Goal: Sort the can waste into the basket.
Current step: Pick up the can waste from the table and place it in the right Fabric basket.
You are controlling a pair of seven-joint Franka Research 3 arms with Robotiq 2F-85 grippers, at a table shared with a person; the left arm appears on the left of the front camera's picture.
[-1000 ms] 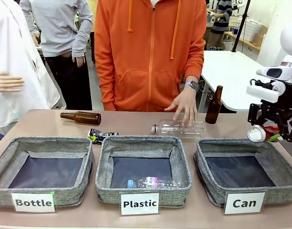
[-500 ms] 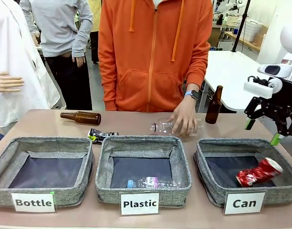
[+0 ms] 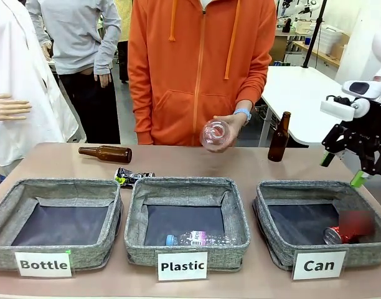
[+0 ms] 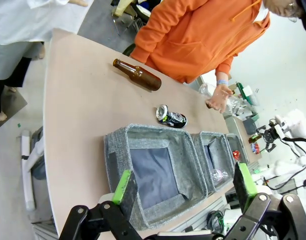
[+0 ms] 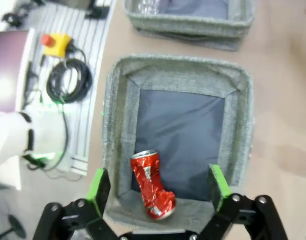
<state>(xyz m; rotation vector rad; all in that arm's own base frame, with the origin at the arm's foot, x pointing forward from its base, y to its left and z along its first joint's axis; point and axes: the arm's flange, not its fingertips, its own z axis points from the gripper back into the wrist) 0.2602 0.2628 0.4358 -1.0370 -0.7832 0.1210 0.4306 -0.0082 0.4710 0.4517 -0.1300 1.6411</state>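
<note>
Red can (image 5: 152, 187) in basket (image 5: 118, 150), right fingers (image 5: 99, 184) splayed empty above, left fingers (image 4: 124, 186) splayed

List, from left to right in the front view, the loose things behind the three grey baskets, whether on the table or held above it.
Lying brown glass bottle → crushed black and silver can → clear plastic bottle held in the person's hand → upright brown glass bottle.
</note>
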